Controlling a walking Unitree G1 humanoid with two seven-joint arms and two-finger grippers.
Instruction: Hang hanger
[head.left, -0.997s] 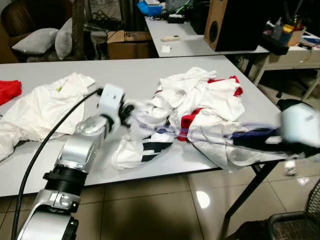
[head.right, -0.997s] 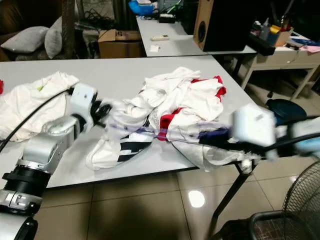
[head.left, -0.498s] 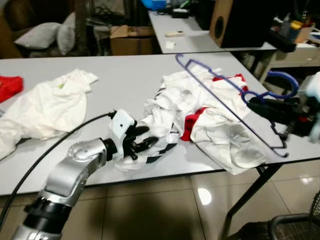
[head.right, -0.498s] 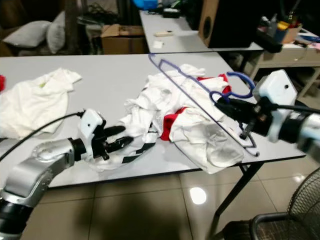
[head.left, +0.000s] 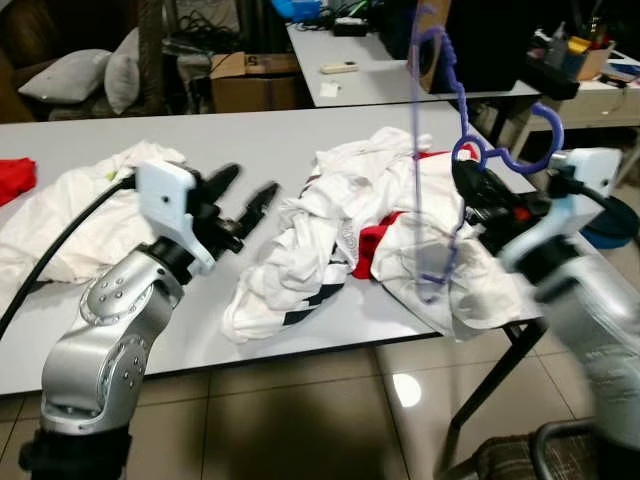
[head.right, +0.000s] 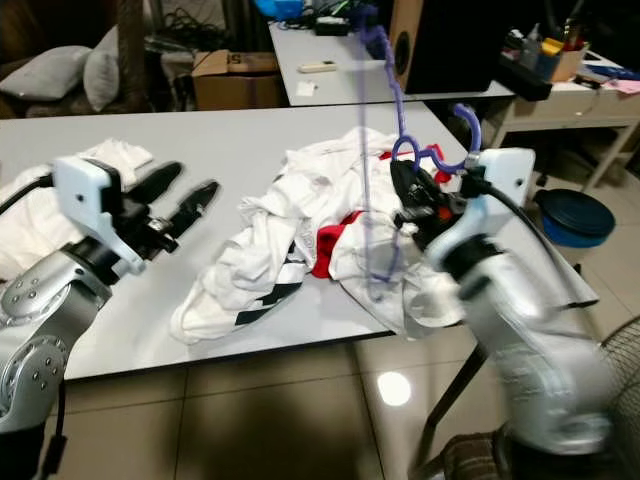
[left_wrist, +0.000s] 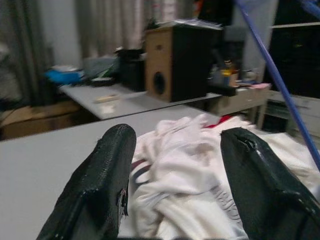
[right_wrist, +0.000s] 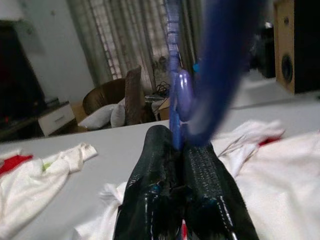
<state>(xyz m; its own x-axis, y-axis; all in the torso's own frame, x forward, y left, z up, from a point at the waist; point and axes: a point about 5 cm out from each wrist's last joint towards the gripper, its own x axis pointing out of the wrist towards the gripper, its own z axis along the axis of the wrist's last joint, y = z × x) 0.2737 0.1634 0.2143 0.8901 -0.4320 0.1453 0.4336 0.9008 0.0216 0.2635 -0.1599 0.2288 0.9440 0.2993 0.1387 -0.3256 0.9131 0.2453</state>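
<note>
A purple wire hanger (head.left: 445, 150) stands nearly upright above the heap of white and red clothes (head.left: 380, 220) on the white table (head.left: 250, 140). My right gripper (head.left: 478, 190) is shut on the hanger just below its hook (head.left: 530, 150); in the right wrist view the closed fingers (right_wrist: 175, 185) pinch the purple wire (right_wrist: 174, 75). My left gripper (head.left: 242, 197) hovers open above the table, left of the heap, with nothing held. The left wrist view looks between its spread fingers (left_wrist: 100, 190) at the clothes (left_wrist: 185, 185).
A white garment (head.left: 80, 210) and a red cloth (head.left: 15, 178) lie at the table's left. Behind is a second table (head.left: 380, 85) with a wooden speaker (head.right: 440, 50). A cardboard box (head.left: 250, 85), cushions (head.left: 70, 75) and a blue bin (head.right: 575, 215) stand around.
My right gripper has swung the hanger from lying slanted over the clothes to nearly upright. My left gripper has let go of the white cloth, risen and opened.
</note>
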